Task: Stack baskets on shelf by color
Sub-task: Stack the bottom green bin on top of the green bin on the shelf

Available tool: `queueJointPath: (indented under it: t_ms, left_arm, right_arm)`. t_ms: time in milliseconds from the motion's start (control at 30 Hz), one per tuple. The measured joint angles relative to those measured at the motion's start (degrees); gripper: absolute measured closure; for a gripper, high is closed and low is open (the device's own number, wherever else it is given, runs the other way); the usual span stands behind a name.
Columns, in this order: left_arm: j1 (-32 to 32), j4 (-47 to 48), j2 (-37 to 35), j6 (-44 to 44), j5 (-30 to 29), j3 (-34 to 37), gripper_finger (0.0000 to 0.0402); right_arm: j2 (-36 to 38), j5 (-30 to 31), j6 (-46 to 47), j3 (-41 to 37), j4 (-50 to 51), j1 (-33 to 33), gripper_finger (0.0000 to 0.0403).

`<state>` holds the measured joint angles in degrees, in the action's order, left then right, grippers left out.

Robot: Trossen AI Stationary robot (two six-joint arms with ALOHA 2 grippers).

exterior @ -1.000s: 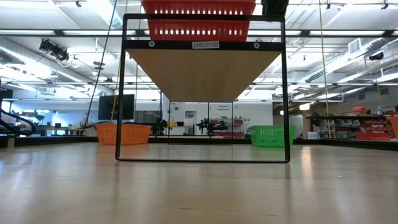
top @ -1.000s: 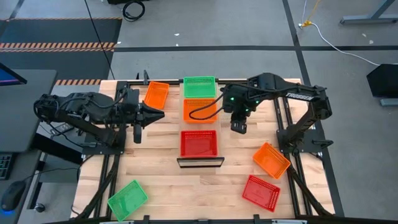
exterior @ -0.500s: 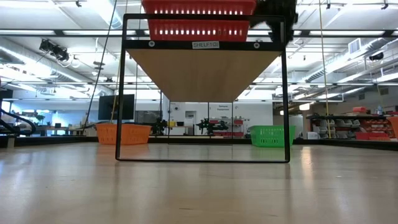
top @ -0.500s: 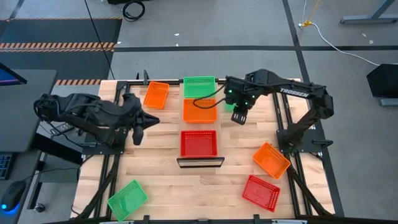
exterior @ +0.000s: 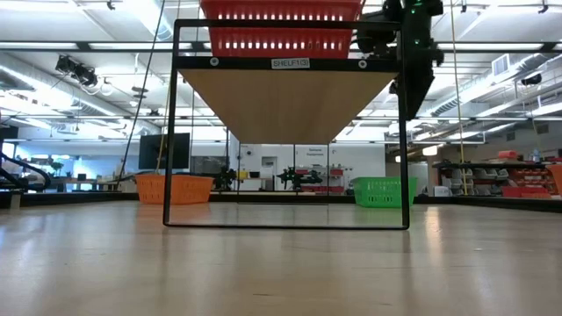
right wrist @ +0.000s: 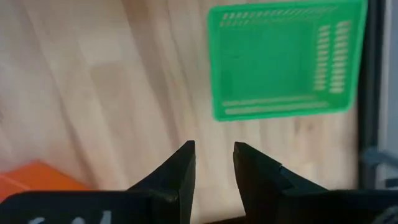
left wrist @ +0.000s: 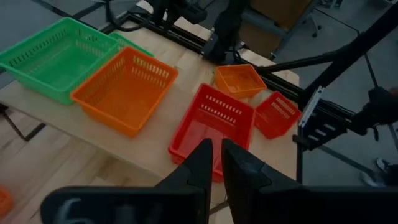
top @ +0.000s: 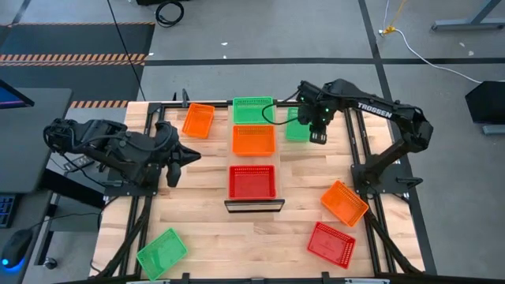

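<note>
The right gripper [top: 319, 139] hangs in the air at the far right of the table, its two fingers [right wrist: 181, 167] parted by a narrow gap with nothing between them; in its wrist view a loose green basket [right wrist: 285, 61] lies on the tabletop just ahead of the fingertips, and in the high view that same basket [top: 295, 128] shows partly hidden under the arm, just right of the shelf [top: 254, 207]. The left gripper [top: 194, 153] hovers at the table's left side, pointing toward the shelf, its fingers [left wrist: 200, 163] nearly closed with only a slit between them and nothing in them. On the shelf, which runs down the middle of the table, three baskets sit in a row: a green one [top: 253, 110] at the far end, an orange one [top: 253, 140] in the middle, and a red one [top: 252, 181] at the near end. In the low view the red basket [exterior: 281, 26] sits on top of the shelf's dark frame. Other baskets lie loose on the table [top: 205, 237]: an orange one [top: 198, 120] just left of the shelf's far end, a green one [top: 162, 252] at the near left corner, and at the near right an orange one [top: 344, 202] with a red one [top: 331, 243] just beside it.
</note>
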<state>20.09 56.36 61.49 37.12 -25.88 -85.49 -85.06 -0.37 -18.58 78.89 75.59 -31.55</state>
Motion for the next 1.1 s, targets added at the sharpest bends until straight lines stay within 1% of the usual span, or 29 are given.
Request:
queueJointPath:
  t_ms: [100, 233, 300, 367, 400, 467, 500, 600, 700, 800, 900, 1100]
  left_arm:
    - [0.0, -0.2, 0.0, 1.5, -2.8, 0.0, 0.0361]
    - [0.0, -0.2, 0.0, 2.7, -5.8, 0.0, 0.0363]
    - [0.0, 0.3, 0.0, 2.7, -7.3, 0.0, 0.0365]
    - [0.0, 2.0, 0.0, 3.7, -9.2, 0.0, 0.0365]
    - [0.0, 4.1, 0.0, 5.7, -10.0, 0.0, 0.0365]
    - [0.0, 10.1, 0.0, 11.8, -9.8, 0.0, 0.0365]
    - [-0.1, 12.5, 0.2, 14.5, -8.2, 0.0, 0.0364]
    - [0.1, 19.0, 2.1, 19.0, 3.5, 0.0, 0.0351]
    - [1.4, 25.3, 4.9, 21.3, 16.7, 0.0, 0.0322]
    - [4.1, 28.6, 7.2, 23.1, 25.8, 0.0, 0.0285]
    - [7.8, 29.7, 9.5, 25.9, 30.3, 0.0, 0.0246]
    - [16.6, 32.2, 13.6, 35.1, 30.4, 0.0, 0.0182]
  right_arm:
    - [-0.1, 0.4, -6.0, -0.1, -2.5, -1.8, 0.0288]
    - [-0.2, 0.4, -8.8, -0.2, -7.9, -4.8, 0.0288]
    - [-0.2, 0.3, -8.0, -0.7, -11.2, -6.8, 0.0288]
    - [-0.2, 0.3, -4.9, -1.2, -13.3, -9.2, 0.0288]
    - [-0.2, 0.0, -2.5, -1.4, -14.7, -10.4, 0.0288]
    - [-0.2, -3.1, 2.1, -1.8, -15.7, -12.9, 0.0288]
    - [-0.2, -5.0, 3.8, -1.9, -15.6, -14.0, 0.0288]
    - [-0.2, -9.2, 6.8, -1.9, -16.0, -16.7, 0.0288]
    - [-0.2, -10.2, 8.4, -1.9, -16.7, -18.2, 0.0288]
    - [-0.2, -10.3, 11.8, -1.9, -16.8, -18.9, 0.0288]
    - [-0.2, -12.4, 13.8, -1.9, -18.5, -18.9, 0.0288]
    - [-0.2, -16.3, 17.1, -1.9, -22.4, -17.6, 0.0288]
